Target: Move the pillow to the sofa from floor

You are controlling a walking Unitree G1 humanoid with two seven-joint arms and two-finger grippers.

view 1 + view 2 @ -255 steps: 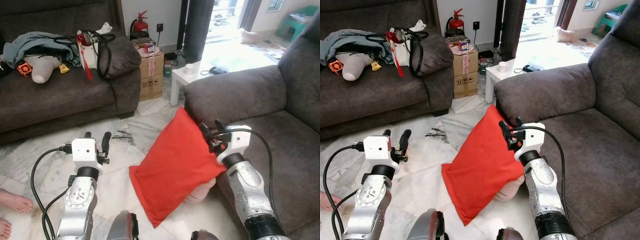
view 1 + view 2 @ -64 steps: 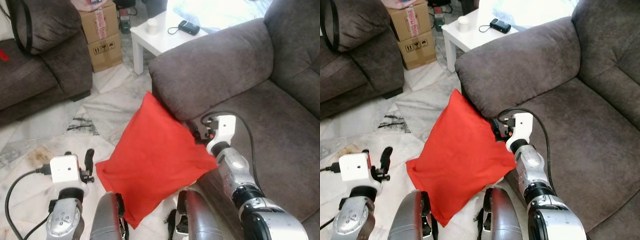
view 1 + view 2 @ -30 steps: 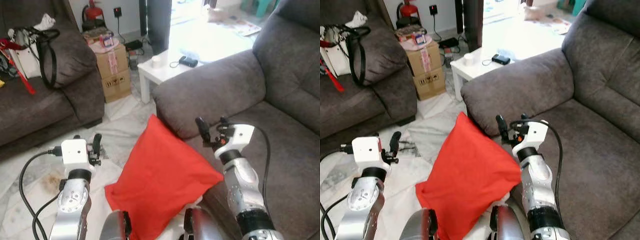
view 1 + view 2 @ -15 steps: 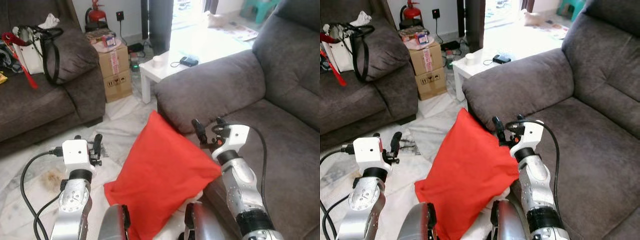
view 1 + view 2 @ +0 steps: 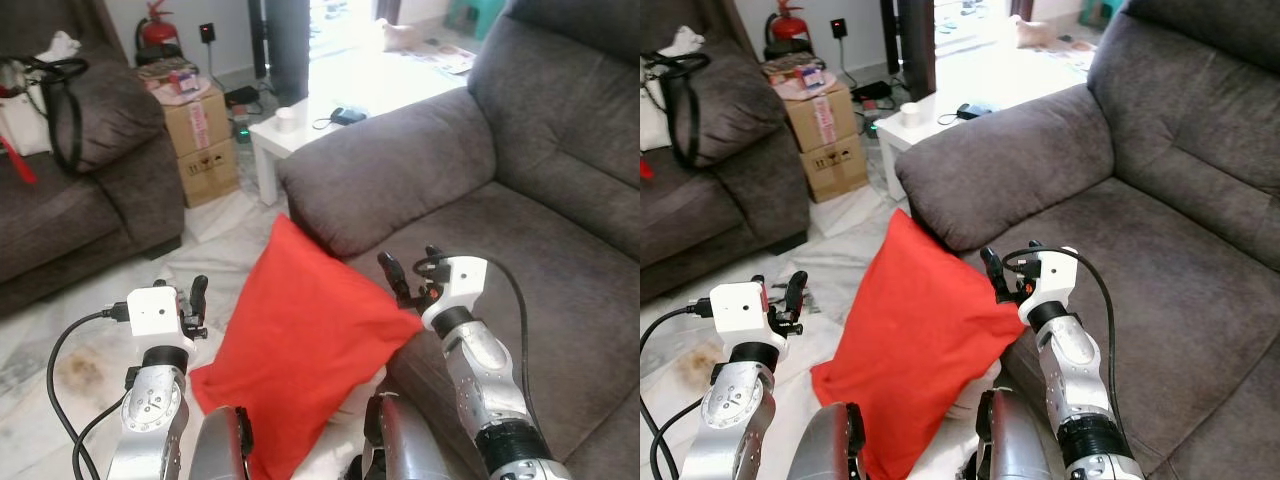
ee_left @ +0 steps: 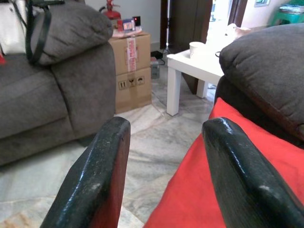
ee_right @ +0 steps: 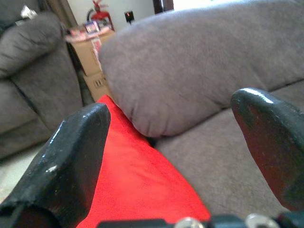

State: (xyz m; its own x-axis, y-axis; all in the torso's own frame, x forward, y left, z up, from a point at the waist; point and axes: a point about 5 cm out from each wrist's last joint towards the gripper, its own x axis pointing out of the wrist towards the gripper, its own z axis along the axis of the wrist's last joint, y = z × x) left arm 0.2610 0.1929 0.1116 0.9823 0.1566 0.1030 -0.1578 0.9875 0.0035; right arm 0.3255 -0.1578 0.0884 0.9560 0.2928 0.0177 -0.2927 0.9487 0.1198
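Note:
The red pillow (image 5: 300,340) stands tilted on one corner on the marble floor and leans against the front of the grey sofa (image 5: 540,240), just below its armrest (image 5: 380,185). My right gripper (image 5: 410,268) hovers at the pillow's upper right edge, over the sofa seat's front. It is open, and the right wrist view shows the pillow (image 7: 137,185) and the armrest (image 7: 190,71) between its spread fingers. My left gripper (image 5: 190,298) is open over the floor, left of the pillow (image 6: 209,190). My knees hide the pillow's lowest corner.
A white side table (image 5: 300,130) with a cup stands beyond the armrest, with cardboard boxes (image 5: 200,135) to its left. A second dark sofa (image 5: 70,200) carrying a white bag fills the far left. A fire extinguisher (image 5: 157,28) stands by the wall. My knees (image 5: 225,450) rise at the bottom.
The whole view has swung right, so more of the grey sofa shows. The pillow still leans on the sofa front, and my right gripper stays open at its upper edge.

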